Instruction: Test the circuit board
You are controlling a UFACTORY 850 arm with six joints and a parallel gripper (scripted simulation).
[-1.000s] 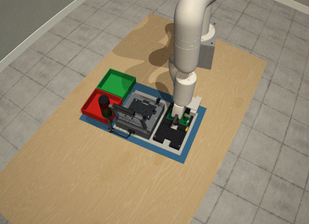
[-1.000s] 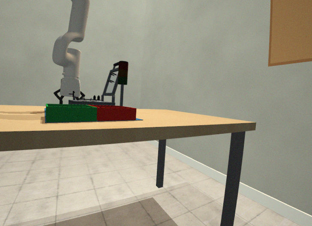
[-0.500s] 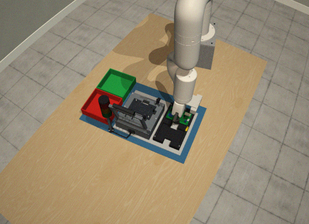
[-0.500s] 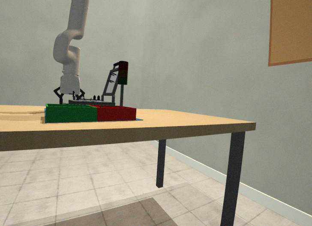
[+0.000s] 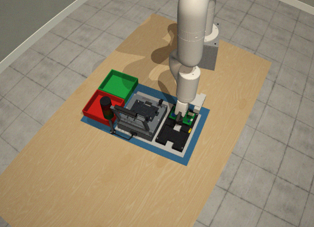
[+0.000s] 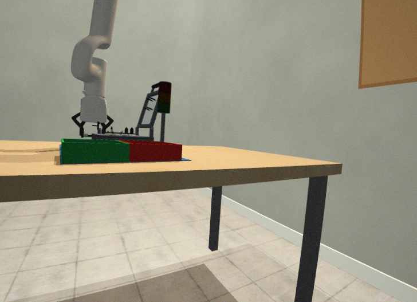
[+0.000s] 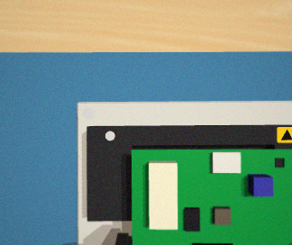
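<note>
The green rectangular circuit board is grasped between the jaws, component side up, just above the black tray beneath them. Beside the jaws, the grey tester has its lid raised; beyond it, the red open-topped bin stands on the worktop.

Looks like an electronics test corner in a lab or workshop. Shows it by, in the top view, a robot arm at one o'clock, a tester near centre, a signal light at nine, and a green bin at ten. Adds a wooden table, tiled floor and plain walls.
</note>
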